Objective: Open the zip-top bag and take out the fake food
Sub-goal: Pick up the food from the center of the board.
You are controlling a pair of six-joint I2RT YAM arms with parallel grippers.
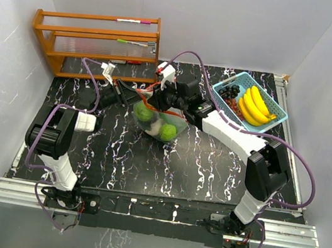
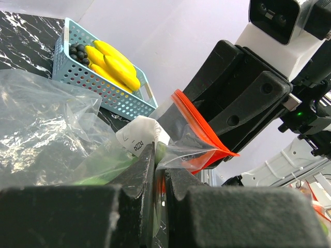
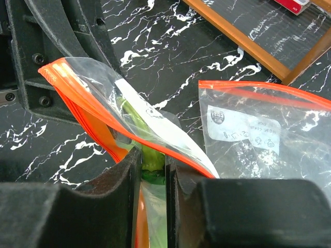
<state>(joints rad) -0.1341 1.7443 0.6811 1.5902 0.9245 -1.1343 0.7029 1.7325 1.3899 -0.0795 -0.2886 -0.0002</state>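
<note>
The clear zip-top bag (image 1: 155,122) with an orange zip strip (image 3: 77,98) is held up at mid-table between both grippers. Round green fruits (image 1: 168,131) lie inside it. My left gripper (image 1: 133,98) is shut on the bag's clear lip (image 2: 181,151); its jaws (image 2: 160,170) pinch the film. My right gripper (image 1: 164,101) is shut at the bag's mouth on a green vegetable piece (image 3: 150,157), with bag film also between the jaws (image 3: 152,168). Yellow bananas (image 1: 255,104) and a dark grape cluster (image 1: 229,91) lie in the light-blue basket (image 1: 275,120).
A wooden rack (image 1: 97,42) stands at the back left. A second zip-top bag (image 3: 269,129) lies flat on the black marbled table (image 1: 209,169) near the rack. The basket also shows in the left wrist view (image 2: 106,90). White walls close in on the left, back and right.
</note>
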